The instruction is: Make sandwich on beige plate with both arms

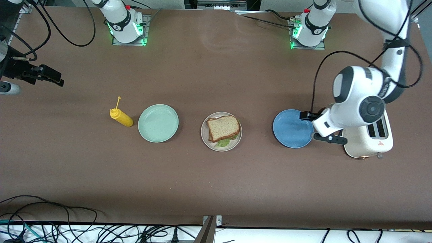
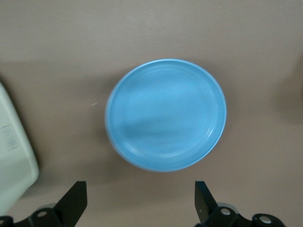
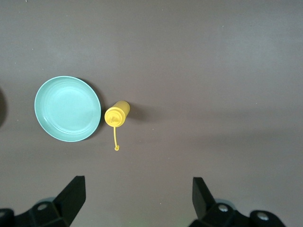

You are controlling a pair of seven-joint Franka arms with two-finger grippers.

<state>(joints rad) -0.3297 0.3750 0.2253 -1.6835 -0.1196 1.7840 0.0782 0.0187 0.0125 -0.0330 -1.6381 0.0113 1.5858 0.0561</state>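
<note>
The sandwich (image 1: 223, 128), two brown-crusted bread slices with green lettuce (image 1: 222, 143) poking out between them, lies on the beige plate (image 1: 204, 132) in the middle of the table. My left gripper (image 1: 322, 133) hangs open and holds nothing, over the table between the blue plate and the toaster. In the left wrist view its fingers (image 2: 75, 201) stand wide apart short of the blue plate (image 2: 165, 113). My right gripper (image 1: 54, 78) hangs open over the right arm's end of the table, and in the right wrist view it (image 3: 137, 198) also holds nothing.
A mint-green plate (image 1: 158, 123) and a yellow squeeze bottle (image 1: 120, 117) lie toward the right arm's end. A blue plate (image 1: 293, 128) and a cream toaster (image 1: 369, 135) are toward the left arm's end. Cables hang below the table's front edge.
</note>
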